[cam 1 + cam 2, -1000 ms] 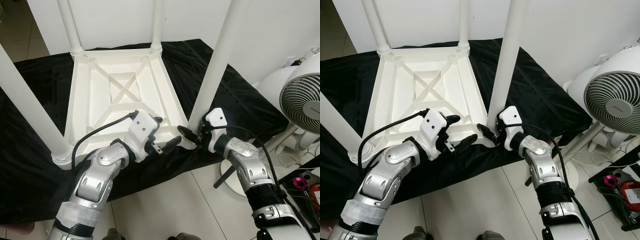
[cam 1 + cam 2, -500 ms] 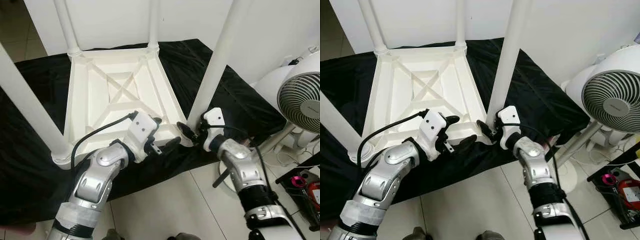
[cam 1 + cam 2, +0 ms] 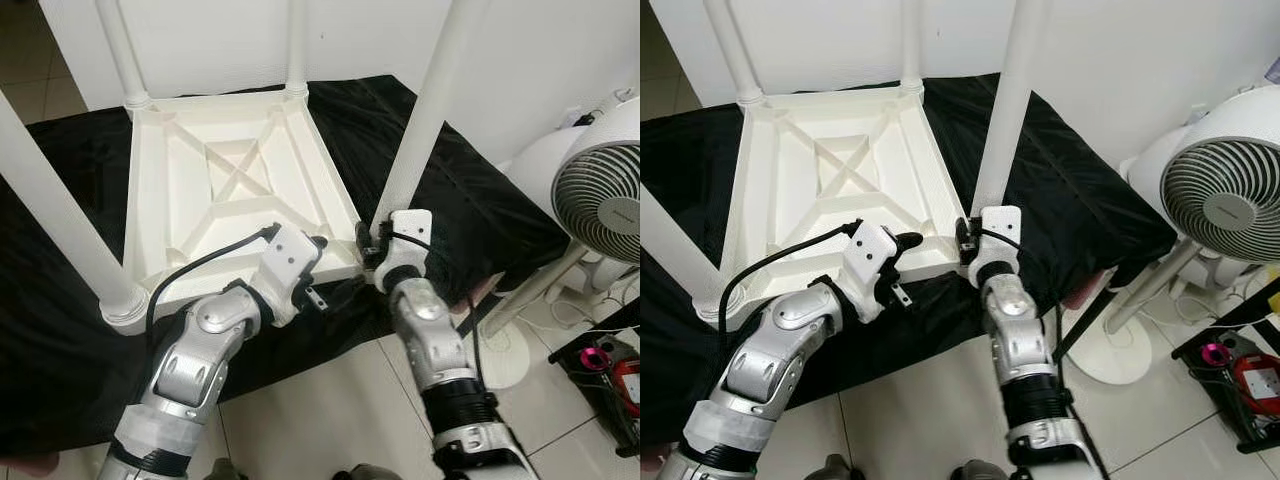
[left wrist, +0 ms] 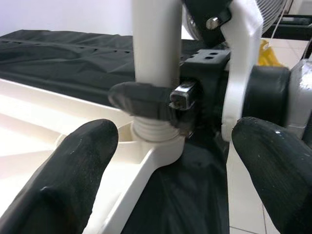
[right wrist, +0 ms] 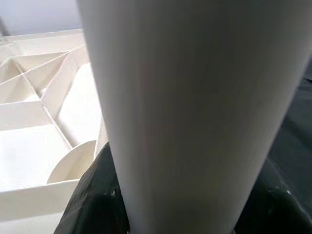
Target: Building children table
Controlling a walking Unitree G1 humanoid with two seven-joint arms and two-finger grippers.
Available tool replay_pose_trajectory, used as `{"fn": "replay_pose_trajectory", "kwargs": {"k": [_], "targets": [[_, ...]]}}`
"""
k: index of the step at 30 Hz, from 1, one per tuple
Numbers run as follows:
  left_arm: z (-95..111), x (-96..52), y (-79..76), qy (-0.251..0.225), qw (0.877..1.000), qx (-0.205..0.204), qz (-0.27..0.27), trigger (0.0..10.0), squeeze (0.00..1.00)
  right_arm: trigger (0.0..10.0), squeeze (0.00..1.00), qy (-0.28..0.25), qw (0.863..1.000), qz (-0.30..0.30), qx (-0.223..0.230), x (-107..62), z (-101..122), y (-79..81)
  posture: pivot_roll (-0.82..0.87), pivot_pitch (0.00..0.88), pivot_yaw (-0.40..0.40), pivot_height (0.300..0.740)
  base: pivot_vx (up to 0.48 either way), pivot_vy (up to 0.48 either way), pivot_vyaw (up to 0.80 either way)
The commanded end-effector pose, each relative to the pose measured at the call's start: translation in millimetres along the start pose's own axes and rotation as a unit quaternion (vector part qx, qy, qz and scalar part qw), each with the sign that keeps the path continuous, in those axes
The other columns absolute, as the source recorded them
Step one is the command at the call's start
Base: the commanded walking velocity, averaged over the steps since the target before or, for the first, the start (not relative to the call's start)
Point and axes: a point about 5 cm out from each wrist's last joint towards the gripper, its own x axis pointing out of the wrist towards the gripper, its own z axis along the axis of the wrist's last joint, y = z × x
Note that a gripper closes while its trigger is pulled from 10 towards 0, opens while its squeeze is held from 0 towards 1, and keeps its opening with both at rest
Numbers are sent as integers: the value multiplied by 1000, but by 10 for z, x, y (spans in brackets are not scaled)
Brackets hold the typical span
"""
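Observation:
A white children's table [image 3: 230,180] lies upside down on a black cloth [image 3: 60,380], its legs pointing up. My right gripper [image 3: 368,250] is shut on the near right leg [image 3: 425,110] just above its screw socket at the table's corner. The right wrist view has that leg [image 5: 195,97] close up, with a black finger [image 5: 92,195] on either side. My left gripper [image 3: 335,268] stands open beside the same corner, at the table's front edge. Its two fingers [image 4: 73,165] are spread wide in the left wrist view, with the leg base [image 4: 156,131] between and beyond them.
Three other white legs stand up: near left [image 3: 60,220], far left [image 3: 115,50] and far middle [image 3: 297,40]. A white standing fan [image 3: 600,200] is close on the right, with a pink item [image 3: 600,360] on a black shelf beside it. A white wall is behind.
My right arm has swung in towards the table, and its gripper has turned onto the near right leg's base and closed on it. The left gripper has stayed put. The camera has shifted a little.

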Motion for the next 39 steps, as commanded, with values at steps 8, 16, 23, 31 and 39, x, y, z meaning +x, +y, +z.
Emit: {"fn": "replay_pose_trajectory", "kwargs": {"k": [8,16,23,31,39], "targets": [[12,19,5,2,1000,5,19,10000,0,10000,522,12,1000,6,-11,-42,-34,51,-99,55,-12,740,0,0,0],[-1,-3,9,4,1000,4,24,10000,0,10000,1000,-15,998,59,-13,-146,12,-135,-97,54,-13,740,0,0,0],[-8,-8,26,6,1000,5,25,10000,0,10000,0,-15,991,128,-35,-245,19,-286,-101,52,-4,740,0,0,0],[10,11,39,7,1000,11,12,10000,0,10000,0,-18,967,235,-101,-203,146,-471,-106,44,24,740,0,0,0],[31,24,64,7,1000,17,7,10000,0,10000,0,-9,953,268,-141,-37,171,-486,-99,30,37,740,0,0,0]]}}
